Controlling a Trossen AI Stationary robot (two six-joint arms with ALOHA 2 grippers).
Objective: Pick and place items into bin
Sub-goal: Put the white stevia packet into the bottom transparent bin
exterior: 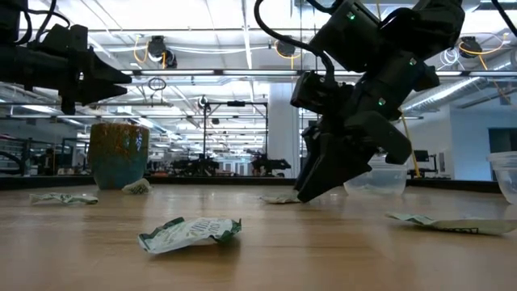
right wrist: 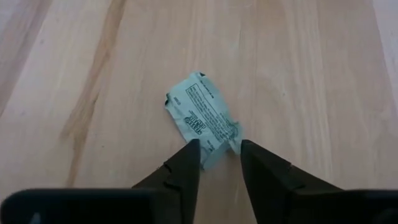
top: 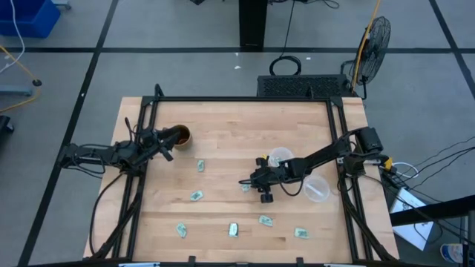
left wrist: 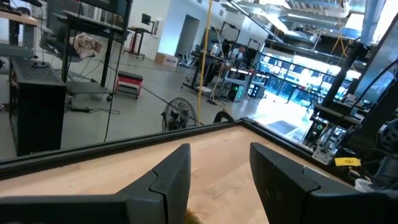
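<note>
a pale green packet point(right wrist: 202, 118) is lying flat on the table point(top: 230, 137), right at the tips of the right end effector point(right wrist: 219, 148). its two fingers are standing a little apart, touching the packet's near edge but not squeezing it. more packets point(top: 265, 220) are lying well apart from it. the left end effector point(left wrist: 219, 168) is hanging open above the brown mug point(top: 179, 136).
</note>
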